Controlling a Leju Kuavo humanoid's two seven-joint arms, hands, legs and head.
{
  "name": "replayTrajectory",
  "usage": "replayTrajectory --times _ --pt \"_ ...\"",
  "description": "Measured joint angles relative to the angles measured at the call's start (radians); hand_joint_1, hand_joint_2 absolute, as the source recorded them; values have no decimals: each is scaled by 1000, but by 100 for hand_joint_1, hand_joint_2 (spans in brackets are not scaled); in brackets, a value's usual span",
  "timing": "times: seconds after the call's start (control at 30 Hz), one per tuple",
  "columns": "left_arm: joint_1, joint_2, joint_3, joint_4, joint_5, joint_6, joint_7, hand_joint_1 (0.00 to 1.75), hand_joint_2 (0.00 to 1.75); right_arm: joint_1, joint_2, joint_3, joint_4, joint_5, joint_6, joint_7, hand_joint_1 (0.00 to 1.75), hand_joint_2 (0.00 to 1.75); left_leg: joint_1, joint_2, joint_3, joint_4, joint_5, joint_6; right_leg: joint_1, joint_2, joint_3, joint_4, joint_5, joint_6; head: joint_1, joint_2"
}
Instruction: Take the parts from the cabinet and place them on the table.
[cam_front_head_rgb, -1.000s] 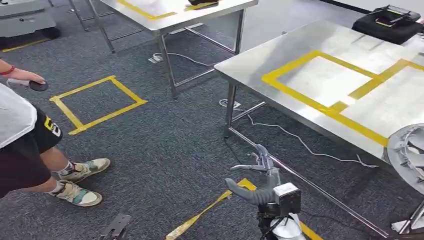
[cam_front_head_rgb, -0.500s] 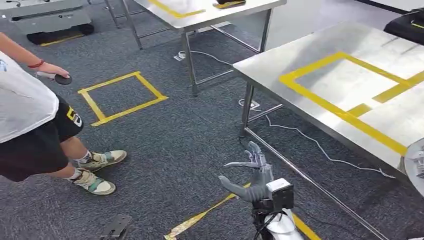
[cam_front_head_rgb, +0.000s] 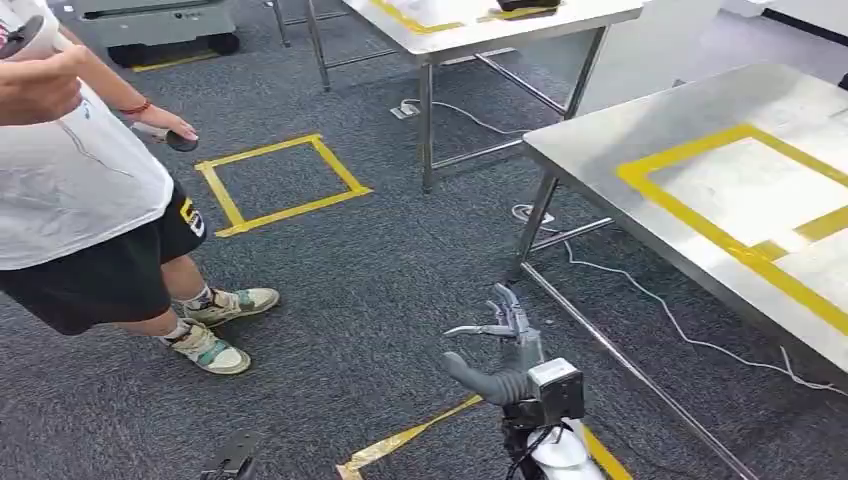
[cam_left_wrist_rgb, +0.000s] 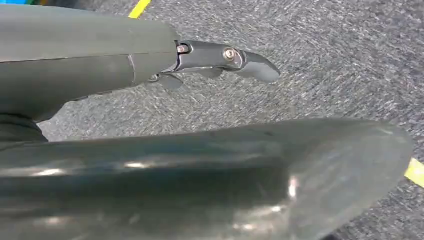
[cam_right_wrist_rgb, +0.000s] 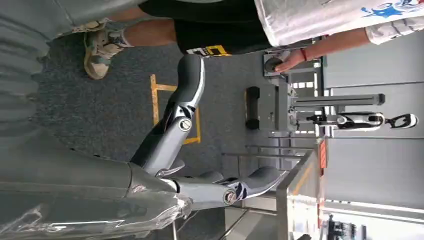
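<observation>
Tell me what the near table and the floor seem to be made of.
The near table looks like brushed stainless steel: a pale grey top with a soft sheen, thin metal legs, and yellow tape stuck on it. The floor seems to be short-pile carpet, dark grey with a speckled, matte, woven texture.

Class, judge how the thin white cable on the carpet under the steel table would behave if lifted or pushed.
The white cable is probably floppy: it lies in loose, wavy curves across the carpet. It looks thin, so it is likely light for its length. Pushed, it would probably bend and drag on the carpet rather than roll.
</observation>
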Motion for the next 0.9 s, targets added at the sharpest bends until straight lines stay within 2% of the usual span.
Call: replayTrajectory --times 0.03,0.07,0.17,0.2,0.23,0.27,0.3,0.33,0.37,0.4,0.43,0.47,0.5,0.53,0.57,0.67,0.7,0.73,0.77,0.83,0.87,0.9 --pt "0 1 0 0 0 0 0 0 0 -1 0 0 0 0 0 0 0 0 0 -1 0 0 0 -6 -3 13 24 -48 -10 4 0 0" --pt "-2 1 0 0 0 0 0 0 0 -1 0 1 0 0 0 -1 0 0 -6 -3 -6 6 0 -14 0 17 32 -55 -5 -5 0 0" --pt "1 1 0 0 0 0 0 0 0 2 0 1 2 0 -3 -2 0 0 -1 -4 -6 -2 8 -28 7 15 22 -47 -3 -21 -2 0" --pt "1 1 0 0 0 0 0 0 0 1 1 1 2 0 -5 -2 0 0 0 -1 -9 1 1 -34 0 13 24 -53 4 -32 -2 0" --pt "2 1 0 0 0 0 -2 0 0 1 1 1 2 0 -7 -2 0 0 -1 8 -17 22 -17 -38 -1 11 25 -53 5 -37 -4 0" --pt "1 1 0 0 0 -1 -3 0 0 1 1 1 2 -1 -8 -2 0 0 -2 13 -43 78 -53 -40 -1 8 24 -53 4 -43 -8 0" --pt "1 -1 0 0 0 -3 -4 0 0 2 1 1 2 -1 -9 -1 0 0 -2 15 -87 172 -100 -43 0 4 22 -53 4 -45 -7 0" --pt "1 -1 0 0 2 -5 -4 0 0 3 1 1 3 -1 -10 -1 0 0 -2 15 -128 257 -134 -44 2 1 21 -53 4 -47 -6 0" --pt "3 -2 0 0 3 -7 -4 0 0 5 1 1 5 -1 -10 0 0 0 -2 15 -157 316 -150 -44 2 -1 21 -53 3 -47 -7 0" --pt "6 -1 0 0 3 -7 -4 0 0 7 1 1 5 -1 -11 1 0 0 -2 15 -163 326 -140 -44 3 -2 21 -53 3 -47 -6 0" --pt "7 -1 0 0 5 -8 -4 0 0 8 1 1 5 -1 -11 1 0 0 -2 15 -146 292 -109 -42 3 -2 21 -53 3 -47 -7 0" --pt "7 0 0 0 5 -10 -4 0 0 8 1 1 6 -1 -11 2 0 0 -2 16 -109 219 -65 -39 3 -2 23 -53 3 -47 -6 0" --pt "6 0 0 0 5 -10 -4 0 0 7 1 1 6 -1 -11 2 0 0 -2 18 -59 124 -21 -36 2 -3 25 -53 2 -45 -7 0" --pt "6 0 0 0 5 -10 -4 0 0 7 2 1 6 -1 -11 2 0 0 -2 25 -17 48 4 -34 2 -3 27 -53 0 -41 -7 0" --pt "3 -1 0 0 4 -11 -4 0 0 6 2 1 6 -1 -11 2 0 0 -5 27 4 8 -9 -36 13 -2 23 -45 -5 -34 -8 0" --pt "6 -2 0 0 4 -14 -4 0 0 8 2 1 6 -4 -12 5 0 0 -8 22 -5 9 -11 -20 9 -5 23 -55 1 -21 -3 0" --pt "8 -5 0 0 3 -14 -4 0 0 8 2 1 6 -12 -8 9 0 0 -3 22 -3 4 -7 -13 8 -4 23 -53 -3 -15 -6 0" --pt "8 -3 0 0 4 -14 -4 0 0 8 2 1 6 -19 -4 11 0 0 -1 22 -2 4 -7 -8 8 -3 10 -37 -17 -10 -2 0" --pt "7 -1 0 0 3 -14 -4 0 0 6 2 1 6 -31 6 15 0 0 -1 22 -2 4 -7 -1 7 -3 -11 13 -51 -5 3 0" --pt "7 0 0 0 3 -18 -2 0 0 7 2 -1 10 -99 66 55 0 0 -3 22 -2 4 -8 3 7 -3 -91 184 -125 -1 4 0" --pt "8 0 1 0 4 -20 2 0 0 7 2 -5 19 -134 94 76 0 0 -4 22 -2 4 -8 3 7 -3 -124 248 -143 0 3 0" --pt "10 -1 2 0 5 -20 3 0 0 7 2 -11 36 -162 102 95 0 0 -4 21 -2 4 -8 3 7 -3 -139 270 -138 0 3 0"
